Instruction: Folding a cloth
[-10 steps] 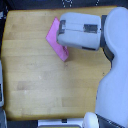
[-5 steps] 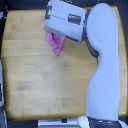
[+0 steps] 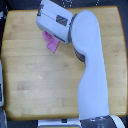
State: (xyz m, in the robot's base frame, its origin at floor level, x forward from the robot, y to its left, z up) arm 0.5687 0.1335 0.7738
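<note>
**Arm over cloth, upper left of tabletop: grip state unresolved**

Pincer point(image 3: 49, 31): sits at the far end of the single white arm, under the boxy wrist housing seen from above. The fingertips are hidden by that housing, so I cannot tell whether they are spread, pressed together, or pinching fabric.

Cloth point(image 3: 50, 42): only a small pink-magenta patch shows, poking out from beneath the lower edge of the wrist housing toward the exterior view's lower left. The rest lies under the arm (how much, and whether it is already doubled over, cannot be read). The visible bit tapers to a point and looks bunched or lifted rather than flat, but the blur leaves that uncertain.

Key relation: the cloth lies directly below and slightly to the exterior view's lower left of the pincer, overlapped by it, not apart from it. The long axis of the visible strip runs diagonally, upper left to lower right. Judgement: a carry is probably under way, with the whole cloth likely being moved.

Tabletop point(image 3: 35, 90): wooden, with the cloth in its upper-left region.
</note>
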